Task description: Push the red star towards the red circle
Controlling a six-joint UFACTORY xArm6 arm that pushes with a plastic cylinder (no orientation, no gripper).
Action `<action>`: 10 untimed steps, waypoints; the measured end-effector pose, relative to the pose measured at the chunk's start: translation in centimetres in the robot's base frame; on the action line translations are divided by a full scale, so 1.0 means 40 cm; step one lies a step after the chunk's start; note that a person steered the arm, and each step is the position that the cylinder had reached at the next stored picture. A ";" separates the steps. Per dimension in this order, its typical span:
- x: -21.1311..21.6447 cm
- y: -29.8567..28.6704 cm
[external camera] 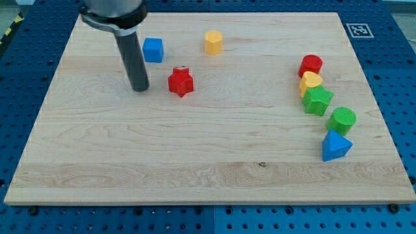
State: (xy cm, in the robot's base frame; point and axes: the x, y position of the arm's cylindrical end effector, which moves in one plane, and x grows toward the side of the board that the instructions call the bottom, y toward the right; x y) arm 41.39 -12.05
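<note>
The step in hand looks like the approach before the push: the red star (pixel 181 82) has to travel toward the view's right and slightly up to reach the red circle (pixel 311 65), so the contact should come from the star's left side, a touch below its middle, so that the line of push runs straight through the block toward the target. My tip (pixel 140 89) stands on the wooden board (pixel 195 169) to the left of the star, near it but apart, with bare wood between them, which I judge a good starting side. A slow, centred push should keep the star from spinning off one of its points. The rod has no jaws at all, so nothing opens, closes or holds anything; it can only shove. The blue cube (pixel 153 49) sits just above and to the right of the rod, and the yellow hexagonal block (pixel 213 41) lies above the path, both likely clear of it. The red circle heads a column with a yellow heart (pixel 311 81), a green star (pixel 317 100), a green circle (pixel 342 119) and a blue triangle (pixel 335 145); stopping short avoids scattering them.
</note>
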 end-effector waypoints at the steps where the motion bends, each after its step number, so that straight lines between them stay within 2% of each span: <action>1: -0.002 0.098; 6: 0.028 0.388; 10: 0.009 0.492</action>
State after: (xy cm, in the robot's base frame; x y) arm 41.76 7.62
